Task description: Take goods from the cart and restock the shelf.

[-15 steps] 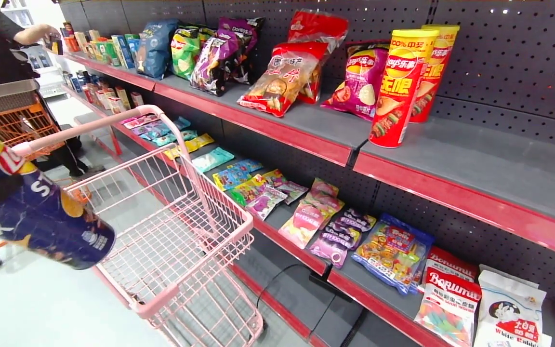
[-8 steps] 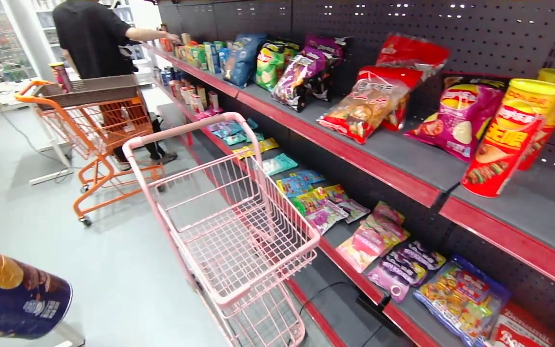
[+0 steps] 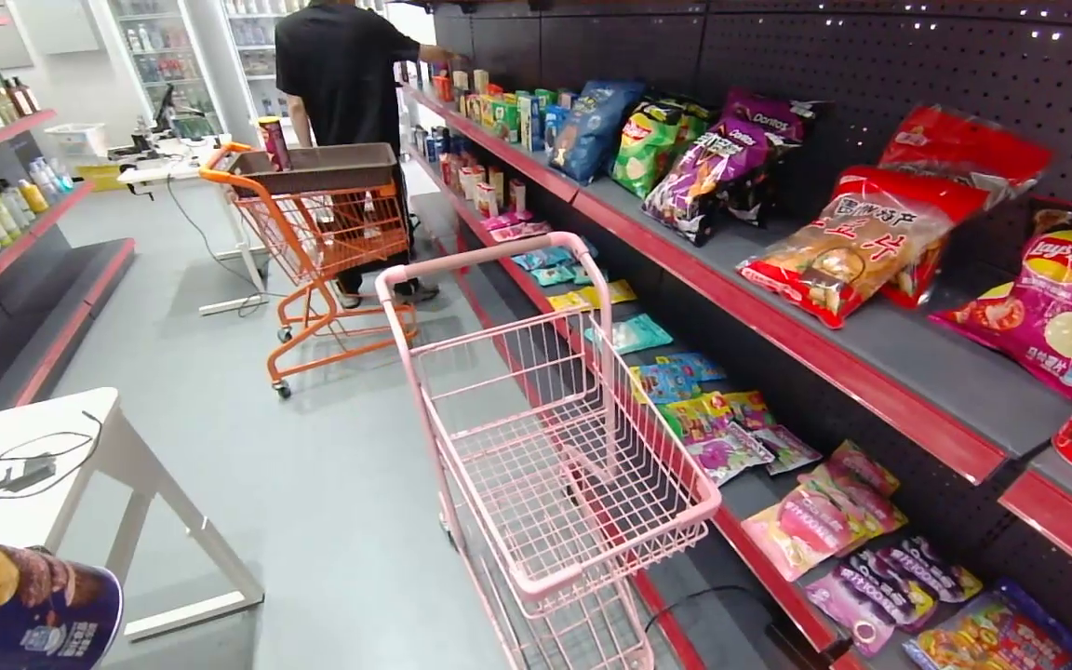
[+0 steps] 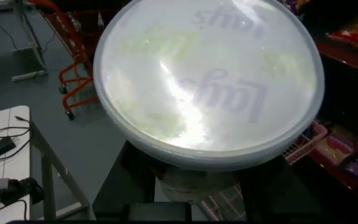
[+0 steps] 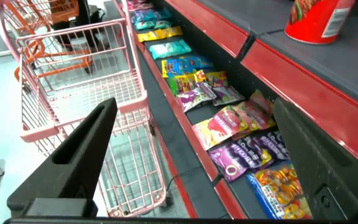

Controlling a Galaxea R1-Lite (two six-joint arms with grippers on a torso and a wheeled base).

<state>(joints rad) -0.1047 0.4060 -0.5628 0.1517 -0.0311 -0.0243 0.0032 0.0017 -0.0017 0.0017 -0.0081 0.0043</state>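
A shop aisle: red-edged pegboard shelves along the right of the frame carry chip bags and candy packets (laid face out); a pink cart and an orange cart stand at centre, glass-door drink coolers at upper left.

Cart: pink-coated metal wire.
Bags: glossy, crinkled plastic film.
Can: glossy print. Lid: translucent smooth plastic.
Shelf: matt grey deck.
Floor: smooth.

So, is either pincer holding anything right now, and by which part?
Left pincer grips the dark blue chip can around its body, below the lid. Right pincer is open, empty.
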